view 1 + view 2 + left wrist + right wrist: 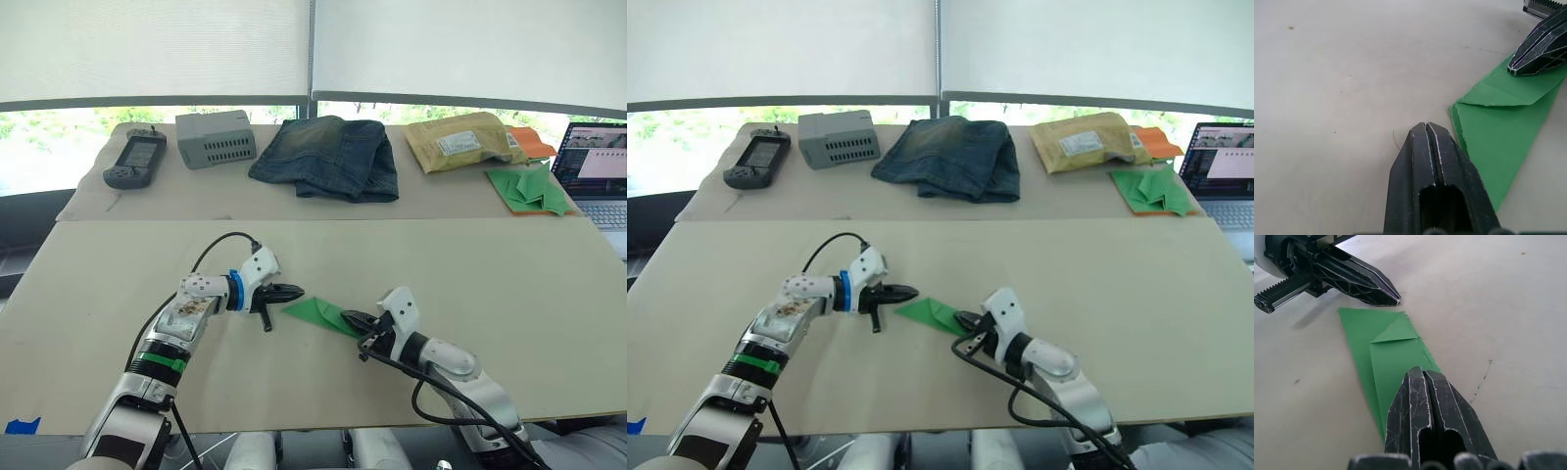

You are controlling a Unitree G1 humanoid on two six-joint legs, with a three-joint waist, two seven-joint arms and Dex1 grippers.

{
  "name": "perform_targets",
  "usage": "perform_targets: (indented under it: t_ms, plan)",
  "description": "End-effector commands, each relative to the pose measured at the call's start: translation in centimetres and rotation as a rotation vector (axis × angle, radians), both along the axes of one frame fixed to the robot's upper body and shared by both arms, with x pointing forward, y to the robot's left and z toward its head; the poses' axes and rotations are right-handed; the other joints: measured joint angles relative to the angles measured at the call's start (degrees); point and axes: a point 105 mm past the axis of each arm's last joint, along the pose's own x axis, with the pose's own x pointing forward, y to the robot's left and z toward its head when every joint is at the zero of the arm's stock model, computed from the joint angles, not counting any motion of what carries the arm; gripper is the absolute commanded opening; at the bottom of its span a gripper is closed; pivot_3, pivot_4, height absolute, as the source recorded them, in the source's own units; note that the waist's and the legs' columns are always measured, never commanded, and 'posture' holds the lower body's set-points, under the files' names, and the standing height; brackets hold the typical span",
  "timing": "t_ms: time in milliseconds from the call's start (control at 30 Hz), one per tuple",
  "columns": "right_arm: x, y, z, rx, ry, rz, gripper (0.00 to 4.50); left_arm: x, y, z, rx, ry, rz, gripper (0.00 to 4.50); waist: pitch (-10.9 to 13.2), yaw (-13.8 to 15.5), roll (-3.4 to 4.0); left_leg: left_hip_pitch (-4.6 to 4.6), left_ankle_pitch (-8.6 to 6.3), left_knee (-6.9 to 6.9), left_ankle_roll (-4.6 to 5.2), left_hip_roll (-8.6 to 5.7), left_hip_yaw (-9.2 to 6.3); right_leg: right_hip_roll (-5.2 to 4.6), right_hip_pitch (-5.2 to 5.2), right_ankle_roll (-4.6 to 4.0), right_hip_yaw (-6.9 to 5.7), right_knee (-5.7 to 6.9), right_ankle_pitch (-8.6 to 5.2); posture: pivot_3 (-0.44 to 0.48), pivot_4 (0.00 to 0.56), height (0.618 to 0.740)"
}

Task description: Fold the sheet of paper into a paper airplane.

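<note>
Paper sheet (321, 314), bright green, folded to a narrow pointed wedge w/ crease lines, lies flat on the tan table (490, 284) near its front-centre, btwn both grippers. Left gripper (291, 291) has fingers pressed together, empty, tip just beside the wedge's left end. Right gripper (355, 318) also has fingers pressed together, tip resting on the wedge's right end. Heap of green paper pieces (530, 188) sits far right by the laptop (596, 162).
</note>
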Motion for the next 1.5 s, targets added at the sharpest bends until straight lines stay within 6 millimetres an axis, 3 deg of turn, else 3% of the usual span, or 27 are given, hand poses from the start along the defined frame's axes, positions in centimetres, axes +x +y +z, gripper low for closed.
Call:
perform_targets:
  t_ms: [33,133,233,333,467,600,800,900,1067,1200,1467,1500]
  plan:
    - [0.3,-0.4,0.0,0.012,0.003,-0.004,0.04,-0.7,1.9,-1.4,0.018,0.072,0.054,0.00,0.0,-0.1,0.00,0.00,0.00,0.00,0.00,0.02,0.00,0.01,-0.01,0.00,0.00,0.00,0.00,0.000,0.150,0.728]
    - [0.8,-0.6,2.2,0.046,-0.077,0.006,0.04,-0.8,2.2,0.0,-0.035,0.044,0.054,0.00,0.0,-0.1,0.02,-0.06,0.00,-0.04,0.00,0.06,0.02,0.02,-0.12,-0.04,0.00,0.01,0.02,0.000,0.150,0.728]
    - [0.2,-0.3,5.8,0.076,-0.175,0.134,0.04,-1.1,2.9,2.3,-0.100,0.016,0.037,0.00,0.2,0.0,0.11,-0.21,0.00,-0.03,0.00,0.03,0.02,0.00,-0.26,-0.06,0.00,0.01,0.03,0.000,0.150,0.728]
    - [-0.6,-0.2,8.0,0.079,-0.191,0.268,0.04,-1.8,3.7,3.7,-0.124,0.006,-0.001,0.00,0.5,0.0,0.13,-0.33,0.00,-0.01,0.00,-0.02,0.02,-0.03,-0.33,-0.06,0.01,-0.02,0.04,0.000,0.150,0.728]
    - [-2.0,0.6,8.2,-0.018,-0.146,0.420,0.04,-3.5,4.1,4.9,-0.131,0.044,-0.071,0.00,0.8,0.3,0.16,-0.44,0.00,0.00,0.00,-0.06,-0.04,-0.07,-0.38,-0.07,-0.03,-0.09,0.04,0.000,0.150,0.728]
    - [-2.1,1.6,8.4,-0.039,-0.108,0.452,0.04,-4.5,4.6,5.1,-0.113,0.068,-0.081,0.00,0.8,0.3,0.15,-0.47,-0.04,-0.01,0.04,-0.06,-0.05,-0.09,-0.40,-0.10,-0.05,-0.11,0.02,0.000,0.150,0.728]
    - [0.5,1.1,6.0,-0.178,-0.088,0.360,0.04,-4.9,5.0,4.9,-0.100,0.070,-0.048,0.00,0.8,0.3,0.13,-0.44,-0.04,0.03,0.04,-0.08,0.00,-0.14,-0.40,-0.09,-0.05,-0.10,0.03,0.000,0.150,0.728]
    - [2.6,-0.4,5.9,-0.214,-0.098,0.280,0.04,-4.9,4.8,5.0,-0.125,0.066,-0.032,0.00,0.8,0.3,0.12,-0.44,-0.03,0.06,0.04,-0.13,0.02,-0.19,-0.40,-0.09,-0.05,-0.09,0.04,0.000,0.150,0.728]
    - [4.5,-2.0,5.9,-0.238,-0.109,0.229,0.04,-5.5,4.2,4.6,-0.130,0.069,-0.038,0.00,0.8,0.3,0.12,-0.45,-0.04,0.04,0.05,-0.19,0.01,-0.22,-0.40,-0.12,-0.05,-0.10,0.06,0.000,0.150,0.728]
    - [5.1,-2.1,7.3,-0.170,-0.130,0.223,0.04,-5.6,3.9,4.6,-0.135,0.071,-0.037,0.00,0.8,0.3,0.11,-0.49,-0.04,0.03,0.05,-0.23,0.00,-0.25,-0.42,-0.34,-0.04,-0.09,0.20,0.000,0.150,0.728]
    - [4.9,-3.0,12.8,-0.045,-0.170,0.234,0.04,-5.2,4.1,4.4,-0.132,0.067,-0.023,0.00,0.8,0.2,0.13,-0.45,-0.04,0.06,0.05,-0.23,0.00,-0.24,-0.39,-0.31,-0.04,-0.05,0.20,0.000,0.150,0.728]
    - [4.6,-2.8,12.6,-0.084,-0.142,0.258,0.31,-5.2,4.0,4.3,-0.129,0.067,-0.027,0.00,0.8,0.2,0.14,-0.45,-0.04,0.06,0.05,-0.23,-0.01,-0.24,-0.39,-0.32,-0.04,-0.05,0.21,0.000,0.150,0.728]
